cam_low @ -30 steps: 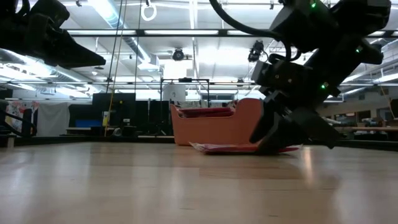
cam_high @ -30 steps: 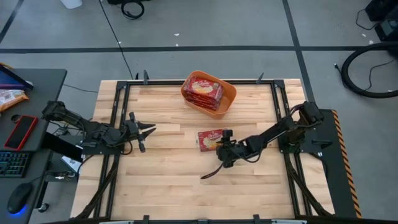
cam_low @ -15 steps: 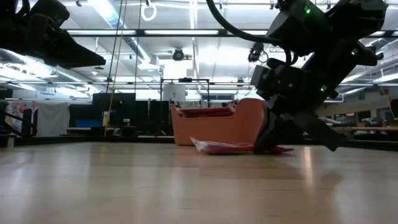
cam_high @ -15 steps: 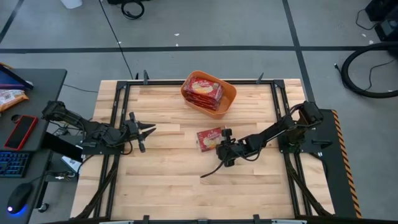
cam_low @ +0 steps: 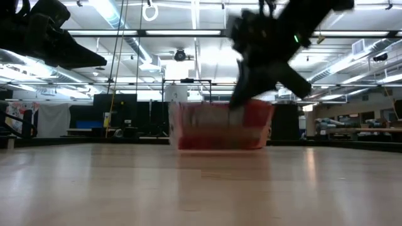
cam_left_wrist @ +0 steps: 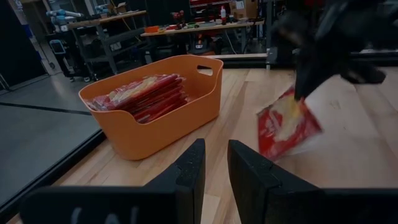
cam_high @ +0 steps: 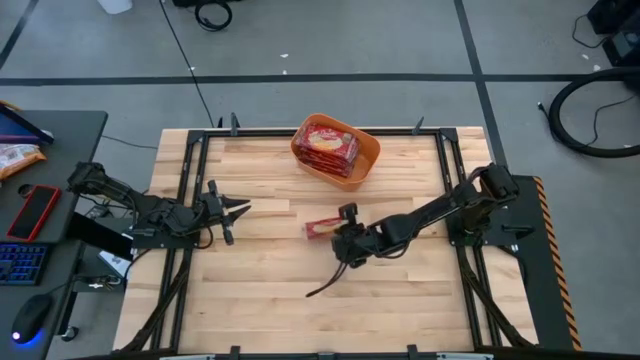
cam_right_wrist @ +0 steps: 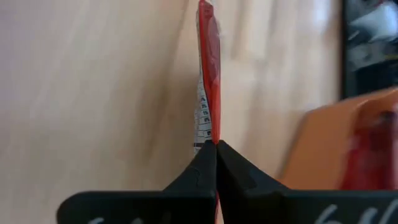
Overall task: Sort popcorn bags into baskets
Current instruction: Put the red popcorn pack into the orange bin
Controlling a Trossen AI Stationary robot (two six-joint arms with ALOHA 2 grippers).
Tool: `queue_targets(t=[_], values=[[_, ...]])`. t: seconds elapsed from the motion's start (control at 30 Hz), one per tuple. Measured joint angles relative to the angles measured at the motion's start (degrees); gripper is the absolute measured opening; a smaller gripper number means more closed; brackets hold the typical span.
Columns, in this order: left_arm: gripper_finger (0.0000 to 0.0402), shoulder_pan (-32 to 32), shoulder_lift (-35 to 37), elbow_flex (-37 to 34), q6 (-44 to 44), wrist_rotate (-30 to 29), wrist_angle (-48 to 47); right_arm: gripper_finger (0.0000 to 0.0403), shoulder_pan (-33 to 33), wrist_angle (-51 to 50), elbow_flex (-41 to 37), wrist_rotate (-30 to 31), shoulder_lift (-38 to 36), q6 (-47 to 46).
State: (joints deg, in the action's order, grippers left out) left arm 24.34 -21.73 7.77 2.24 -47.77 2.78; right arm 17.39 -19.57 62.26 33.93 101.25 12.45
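Note:
The orange basket (cam_high: 362,160) stands at the table's far middle with several red popcorn bags (cam_high: 325,143) stacked flat in it. My right gripper (cam_high: 338,232) is over the table's middle, on the near side of the basket, shut on one more popcorn bag (cam_high: 318,228). This bag (cam_left_wrist: 286,124) hangs in the air, and the high view shows it nearly edge-on. My left gripper (cam_high: 238,208) waits over the table's left part. Its fingers stand a little apart with nothing between them (cam_left_wrist: 214,165). My right gripper pinches the popcorn bag's upper edge (cam_right_wrist: 210,127) between its two fingers. The fingers come from above, slanting down from the table's right. The bag hangs below them, lifted clear of the table and tilted, its printed face (cam_left_wrist: 281,121) toward the left arm.
A dark cable (cam_high: 328,282) trails from the right gripper over the wood. Bare boards (cam_high: 260,300) fill the table's near half. Black rails (cam_high: 190,180) frame the table top. A side desk at the left holds a red phone (cam_high: 34,212), a keyboard and a crinkled snack packet (cam_high: 15,157).
My right gripper has shut on the popcorn bag that lay flat on the table. It has then risen and gone a little toward the table's left edge. The bag has come off the wood and swung from flat to hanging on edge.

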Motion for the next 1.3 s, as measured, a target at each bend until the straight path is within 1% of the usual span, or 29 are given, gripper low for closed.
queue_targets(t=[0.17, 0.33, 0.43, 0.57, 0.77, 0.9, 1.0, 1.1, 1.2, 1.3], values=[[0.0073, 0.0, 0.0, 0.0, 0.0, 0.0, 0.0, 0.0002, -0.9, -7.3, 9.7, 5.6, 0.0, 6.4], [0.0073, 0.0, 0.0, 0.0, 0.0, 0.0, 0.0, 0.0002, -4.1, -8.9, 16.1, 10.6, -0.1, 14.3], [0.0073, 0.0, 0.0, 0.0, 0.0, 0.0, 0.0, 0.0002, -7.8, -8.8, 18.6, 11.8, -0.1, 18.1], [0.0073, 0.0, 0.0, 0.0, 0.0, 0.0, 0.0, 0.0002, -15.4, -7.9, 19.4, 11.4, -0.1, 19.2], [0.0073, 0.0, 0.0, 0.0, 0.0, 0.0, 0.0, 0.0002, -27.2, -6.2, 18.1, 7.2, -0.1, 17.9], [0.0073, 0.0, 0.0, 0.0, 0.0, 0.0, 0.0, 0.0003, -33.2, -4.3, 17.1, -1.2, -0.1, 17.4], [0.0073, 0.0, 0.0, 0.0, 0.0, 0.0, 0.0, 0.0003, -36.1, -0.9, 15.6, -5.7, -0.1, 16.7], [0.0073, 0.0, 0.0, 0.0, 0.0, 0.0, 0.0, 0.0008, -38.3, 0.3, 14.8, -10.2, -0.1, 14.3], [0.0073, 0.0, 0.0, 0.0, 0.0, 0.0, 0.0, 0.0026, -39.7, 0.4, 14.8, -14.9, -0.1, 10.2], [0.0073, 0.0, 0.0, 0.0, 0.0, 0.0, 0.0, 0.0051, -40.2, 0.2, 14.8, -16.0, -0.2, 6.8]])
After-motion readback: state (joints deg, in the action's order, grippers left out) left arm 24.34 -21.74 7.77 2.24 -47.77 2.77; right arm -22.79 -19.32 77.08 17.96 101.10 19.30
